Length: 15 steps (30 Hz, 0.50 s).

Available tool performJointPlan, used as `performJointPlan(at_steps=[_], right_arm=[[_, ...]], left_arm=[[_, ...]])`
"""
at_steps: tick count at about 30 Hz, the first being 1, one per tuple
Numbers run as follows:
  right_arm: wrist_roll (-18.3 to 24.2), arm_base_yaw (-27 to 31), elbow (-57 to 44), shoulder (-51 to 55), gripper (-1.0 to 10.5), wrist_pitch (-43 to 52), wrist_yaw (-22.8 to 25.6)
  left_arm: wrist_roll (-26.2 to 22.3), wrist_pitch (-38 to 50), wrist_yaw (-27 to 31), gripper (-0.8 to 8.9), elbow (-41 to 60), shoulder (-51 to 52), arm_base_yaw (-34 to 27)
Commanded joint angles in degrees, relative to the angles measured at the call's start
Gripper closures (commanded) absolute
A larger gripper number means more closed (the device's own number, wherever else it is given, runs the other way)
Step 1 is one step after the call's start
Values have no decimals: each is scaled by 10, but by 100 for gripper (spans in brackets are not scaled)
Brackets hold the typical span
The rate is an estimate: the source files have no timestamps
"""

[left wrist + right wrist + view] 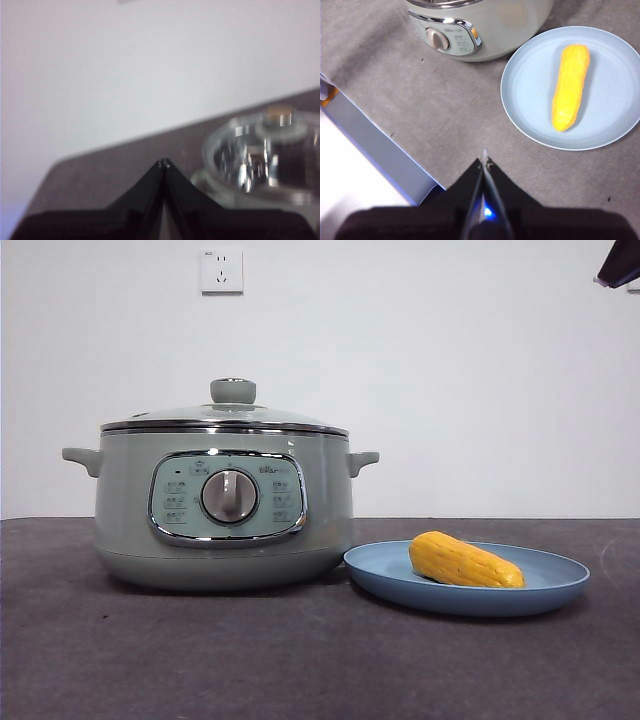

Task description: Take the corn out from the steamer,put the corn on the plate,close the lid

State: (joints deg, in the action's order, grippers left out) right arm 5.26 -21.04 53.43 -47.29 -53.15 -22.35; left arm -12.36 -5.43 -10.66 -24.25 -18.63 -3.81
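White wall (pixel 450 390) (one socket (pixel 221 270)), grey tabletop (pixel 200 650).

A yellow-orange corn (pixel 465 561) lies on its side on the light-blue plate (pixel 560 590), touching nothing else. Just beside it, the sage-green steamer (pixel 130 510) stands with its glass lid (pixel 232 412) seated on top.

the front camera is sitting low, near table height, looking level across at the steamer (pixel 225 502) and the plate (pixel 466 580) at its 3 o'clock, both near and large. the right wrist camera is looking steeply down from above, sharing steamer and plate. the left wrist camera is looking obliquely past the blurred lid (pixel 265 155) toward the wall.
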Motion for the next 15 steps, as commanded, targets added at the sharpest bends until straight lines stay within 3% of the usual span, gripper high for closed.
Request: performJointPlan(at_steps=[1,4,11,15], right_arm=[[2,-1,-4,1,945,2,0],[2,-1,-4,1,945,2,0],[2,-1,-4,1,945,2,0],[2,-1,-4,1,945,2,0]], left_arm=[[8,10,2,817,63,35,-9],[21,11,7,817,113,64,-14],[64,16,90,817,200,114,-16],[72,15,95,817,234,137,-16]])
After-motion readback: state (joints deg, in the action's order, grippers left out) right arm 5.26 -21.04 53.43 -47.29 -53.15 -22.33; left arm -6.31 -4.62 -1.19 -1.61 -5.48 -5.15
